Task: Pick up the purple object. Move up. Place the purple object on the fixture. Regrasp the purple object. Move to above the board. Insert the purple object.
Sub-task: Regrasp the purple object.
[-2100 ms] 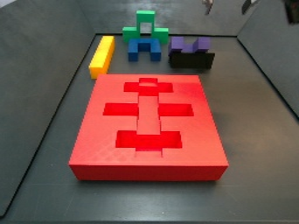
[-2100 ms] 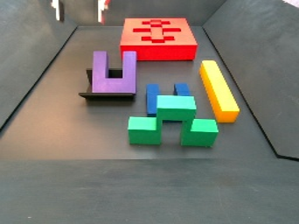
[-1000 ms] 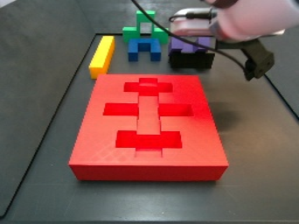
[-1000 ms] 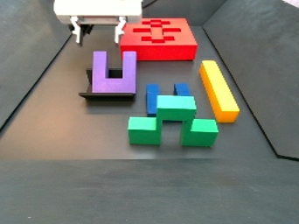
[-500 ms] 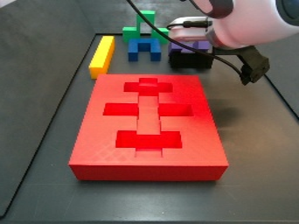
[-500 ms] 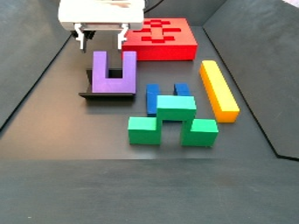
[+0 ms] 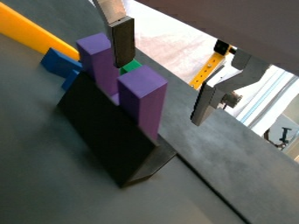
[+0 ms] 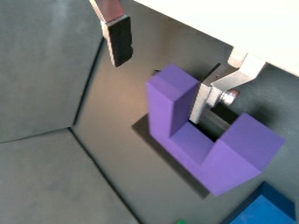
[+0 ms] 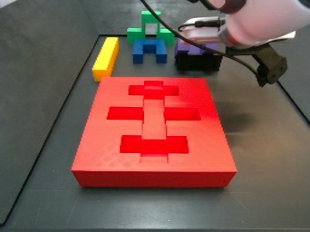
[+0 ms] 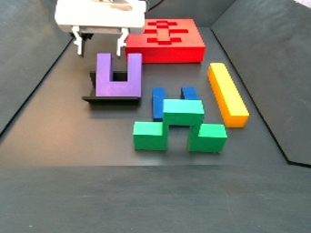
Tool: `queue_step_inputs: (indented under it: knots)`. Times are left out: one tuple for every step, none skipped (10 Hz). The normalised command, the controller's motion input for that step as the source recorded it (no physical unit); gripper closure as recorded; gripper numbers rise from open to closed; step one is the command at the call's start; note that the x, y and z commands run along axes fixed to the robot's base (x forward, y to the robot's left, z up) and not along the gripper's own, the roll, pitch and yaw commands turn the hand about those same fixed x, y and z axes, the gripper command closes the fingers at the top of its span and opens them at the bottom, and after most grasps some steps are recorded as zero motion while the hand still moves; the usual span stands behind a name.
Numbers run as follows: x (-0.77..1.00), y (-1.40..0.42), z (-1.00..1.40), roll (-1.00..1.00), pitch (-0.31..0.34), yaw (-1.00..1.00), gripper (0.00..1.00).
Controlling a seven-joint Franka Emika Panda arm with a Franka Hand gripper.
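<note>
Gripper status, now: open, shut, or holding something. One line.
Gripper: open, holding nothing, hanging just above the purple object, which stands on the fixture; fingers clear of the prongs.

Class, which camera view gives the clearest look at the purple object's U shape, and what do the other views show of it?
A side view shows the purple object best: both prongs and base, on the fixture, with the open gripper above. Both wrist views show it close but one hides its base. In a side view the arm mostly hides it.

gripper (image 9: 198,29) fingertips blurred in a side view, arm body covering most of the purple object (image 9: 201,44), fixture (image 7: 111,140) base in frame
</note>
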Motion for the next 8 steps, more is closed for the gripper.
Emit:
queue_step_inputs:
  knots:
    - [-0.13,0.1,-0.41,-0.37,0.1,0.0,0.0]
    - [0.0,0.09,-0.21,-0.44,0.086,0.0,0.0]
    - [0.0,0.03,-0.07,-0.23,0.077,0.0,0.0]
    - [0.11,0.32,0.11,-0.52,0.097,0.0,0.0]
    - [0.16,0.29,0.13,-0.45,0.134,0.0,0.0]
    - [0.13,0.29,0.14,-0.43,0.169,0.0,0.0]
    - [0.02,0.02,0.0,-0.13,0.037,0.0,0.0]
    - [0.0,0.0,-0.02,0.0,0.0,0.0,0.0]
